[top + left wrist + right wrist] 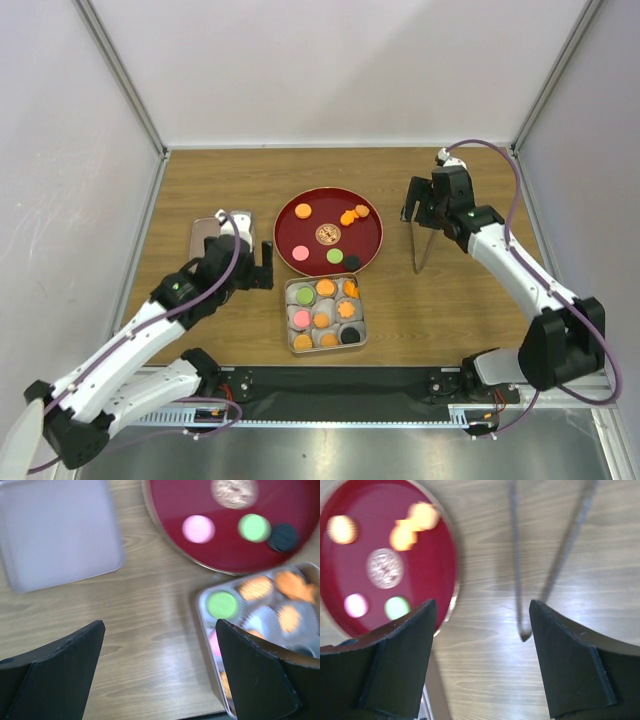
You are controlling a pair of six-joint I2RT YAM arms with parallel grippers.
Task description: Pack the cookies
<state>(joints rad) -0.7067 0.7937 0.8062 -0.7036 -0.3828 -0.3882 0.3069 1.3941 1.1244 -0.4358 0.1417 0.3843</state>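
1. Red plate (360,240) mid-tabletop (200,180). Loose cookies (327,234) on it: orange toward 11 and 2 o'clock, pink, green and black toward 6.
2. Square tin (287,310) at the plate's 6 o'clock, with more cookies seated in its cups.
3. Grey lid (205,237) at the plate's 9 o'clock, metal tongs (414,248) at 3.
4. Left hand (160,623): fingers wide apart, empty, between lid and tin.
5. Right hand (482,602): fingers apart over the tongs, gripping nothing.

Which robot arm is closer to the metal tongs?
Right. The right end effector is at the tongs' open end; the left end effector is beyond the red plate, beside the cookie tin.
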